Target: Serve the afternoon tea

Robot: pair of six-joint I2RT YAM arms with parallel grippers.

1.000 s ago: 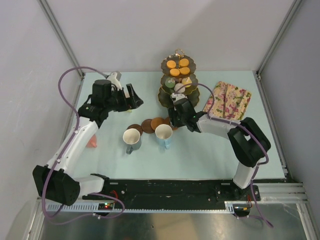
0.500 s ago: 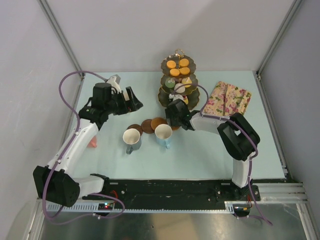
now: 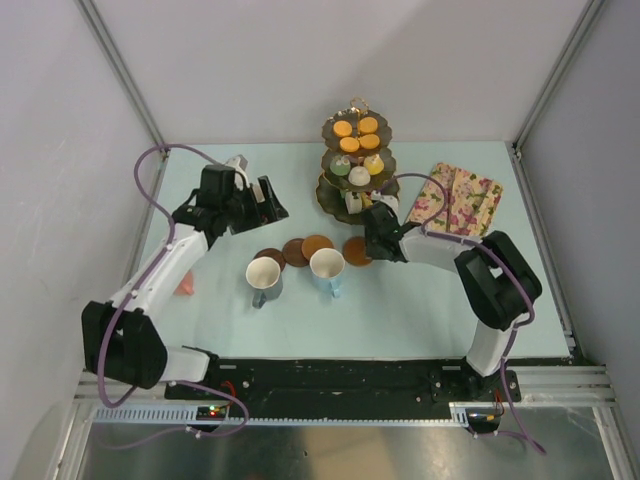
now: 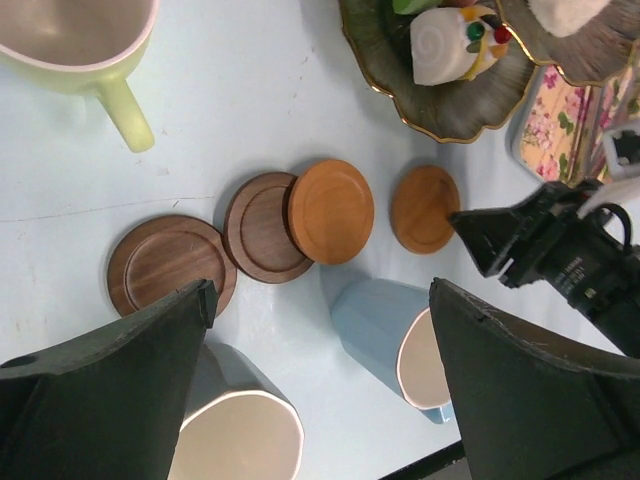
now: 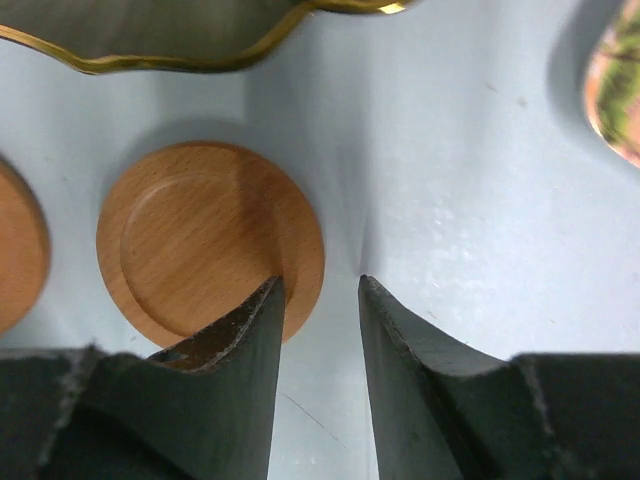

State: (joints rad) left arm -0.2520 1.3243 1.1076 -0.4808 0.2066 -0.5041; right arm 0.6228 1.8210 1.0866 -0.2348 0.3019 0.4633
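The dark gold-rimmed three-tier stand [image 3: 357, 160] holds small cakes at the back centre. Four round coasters lie in front of it: three overlapping [image 3: 294, 251] and a light one [image 3: 357, 250] apart to the right. A grey mug [image 3: 264, 279] and a blue mug [image 3: 327, 268] stand nearer. The yellow-green mug [image 4: 75, 45] shows in the left wrist view. My right gripper [image 5: 320, 283] is slightly open, low over the right rim of the light coaster [image 5: 200, 240], which lies flat. My left gripper [image 4: 320, 300] is wide open and empty, raised left of the stand.
The floral rectangular tray [image 3: 455, 200] lies right of the stand. A pinkish object [image 3: 184, 285] sits at the left, half hidden by my left arm. My right arm stretches across the table's right half. Walls stand close on three sides.
My right gripper has moved right from the coaster stack, and one light coaster now lies apart to the right of the others. My left gripper has moved lower.
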